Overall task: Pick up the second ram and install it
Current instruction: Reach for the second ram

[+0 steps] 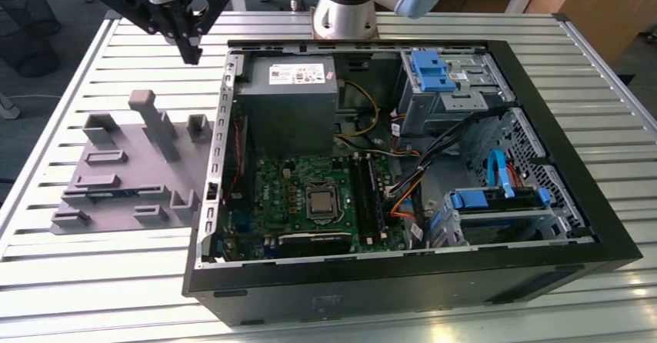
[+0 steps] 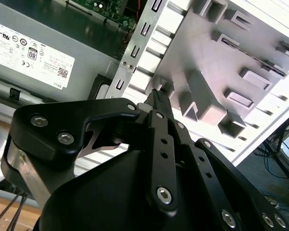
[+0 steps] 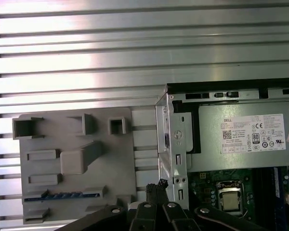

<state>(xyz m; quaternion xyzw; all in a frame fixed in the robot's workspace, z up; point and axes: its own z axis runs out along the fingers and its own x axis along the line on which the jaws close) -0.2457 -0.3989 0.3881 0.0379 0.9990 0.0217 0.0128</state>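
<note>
pincer (image 1: pixel 191 52) pressed together | first wrist view: second ram (image 3: pixel 62 195) lying in gray holder (image 3: pixel 120 163) slot

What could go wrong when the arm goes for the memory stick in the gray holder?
1. The memory stick sits low in a slot of the gray holder, among raised blocks; the pincer might strike a block going down.
2. The pincer looks shut; unless it opens, it would press on the stick, not grasp it.
3. The computer case's wall stands close beside the holder and might be clipped.
</note>
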